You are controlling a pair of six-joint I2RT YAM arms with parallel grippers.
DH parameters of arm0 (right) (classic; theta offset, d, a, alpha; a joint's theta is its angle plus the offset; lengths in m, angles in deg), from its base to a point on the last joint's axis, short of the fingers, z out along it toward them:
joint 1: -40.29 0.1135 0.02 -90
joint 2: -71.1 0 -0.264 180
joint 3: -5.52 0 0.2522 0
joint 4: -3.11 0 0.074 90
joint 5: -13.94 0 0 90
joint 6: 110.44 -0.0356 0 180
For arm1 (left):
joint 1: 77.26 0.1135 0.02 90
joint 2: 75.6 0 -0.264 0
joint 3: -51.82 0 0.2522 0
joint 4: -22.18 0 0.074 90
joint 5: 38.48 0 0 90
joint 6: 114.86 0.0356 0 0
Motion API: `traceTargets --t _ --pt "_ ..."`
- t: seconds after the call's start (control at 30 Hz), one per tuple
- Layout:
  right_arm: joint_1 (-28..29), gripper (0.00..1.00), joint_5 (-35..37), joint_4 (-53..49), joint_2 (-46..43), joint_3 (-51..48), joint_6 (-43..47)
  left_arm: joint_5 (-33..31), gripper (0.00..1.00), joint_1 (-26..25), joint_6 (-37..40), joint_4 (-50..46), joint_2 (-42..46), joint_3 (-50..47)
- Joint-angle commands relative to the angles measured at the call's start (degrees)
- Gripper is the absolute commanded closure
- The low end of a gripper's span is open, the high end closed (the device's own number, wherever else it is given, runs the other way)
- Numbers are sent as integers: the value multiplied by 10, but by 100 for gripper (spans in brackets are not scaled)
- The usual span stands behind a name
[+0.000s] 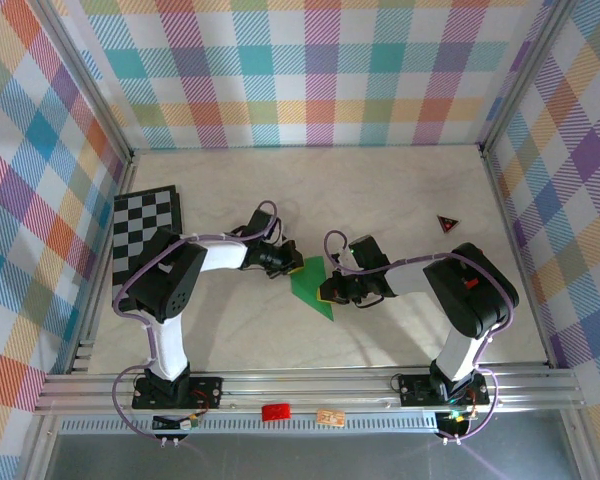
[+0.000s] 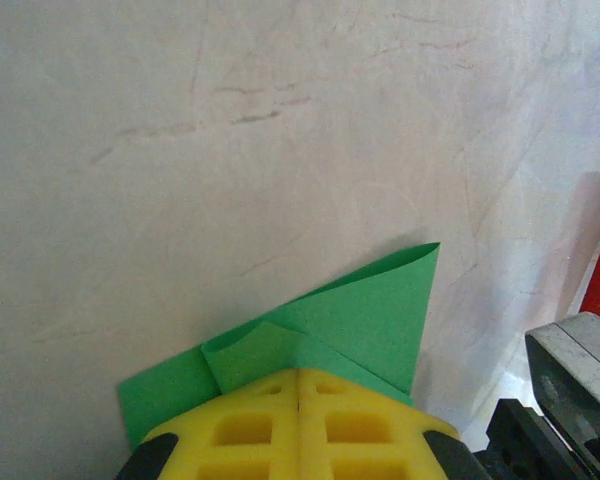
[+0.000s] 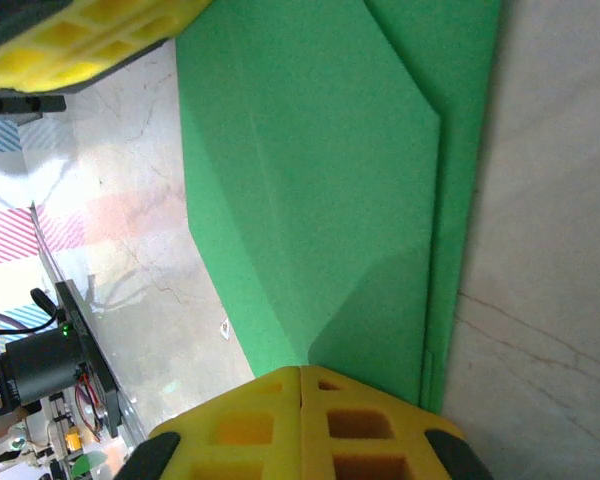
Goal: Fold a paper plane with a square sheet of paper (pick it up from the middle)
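The bright green sheet of paper (image 1: 313,287) lies folded on the pale table between my two grippers. In the left wrist view the paper (image 2: 370,320) has overlapping flaps, and one fold stands up in a loose loop. The left gripper (image 2: 298,372) is shut, its yellow fingertips (image 2: 250,400) pressed together against the paper's far left corner (image 1: 294,265). In the right wrist view the paper (image 3: 310,180) runs as a long layered strip with slanted creases. The right gripper (image 3: 300,370) is shut too, its tips resting on the paper's near right end (image 1: 328,290).
A black-and-white chessboard (image 1: 145,232) lies at the left wall. A small red-and-black triangle (image 1: 447,223) sits at the right. A red block (image 1: 275,411) rests on the front rail. Checkered walls close three sides.
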Motion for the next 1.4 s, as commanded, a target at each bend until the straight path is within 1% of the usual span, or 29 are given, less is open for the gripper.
traceTargets --t 0.0,0.23,0.33,0.5,0.63,0.7,0.77,0.97,1.1,1.23,1.37 --pt "-2 100 51 -106 38 -32 24 -79 96 27 15 -35 -15 21" --pt "-1 100 48 -117 38 -25 34 -110 96 35 10 -75 -21 53" --pt "-2 100 48 -121 35 -22 37 -111 96 35 13 -87 -14 62" --pt "-6 100 45 -128 33 -17 47 -112 96 34 17 -100 32 58" --pt "-10 100 43 -137 33 -11 52 -103 92 29 12 -75 79 33" --pt "-11 100 43 -140 34 -6 53 -101 92 22 8 -62 94 17" --pt "-12 100 40 -140 34 -2 51 -85 91 9 3 -32 101 -1" --pt "-12 100 42 -144 35 6 46 -37 91 -41 -4 31 74 -26" --pt "-12 100 41 -142 34 5 44 -18 92 -54 -21 65 34 -35" --pt "-12 99 28 -136 24 10 38 -43 93 -54 -17 44 6 -37" --pt "-12 98 14 -137 -8 29 20 -65 93 -53 -3 21 -4 -41"
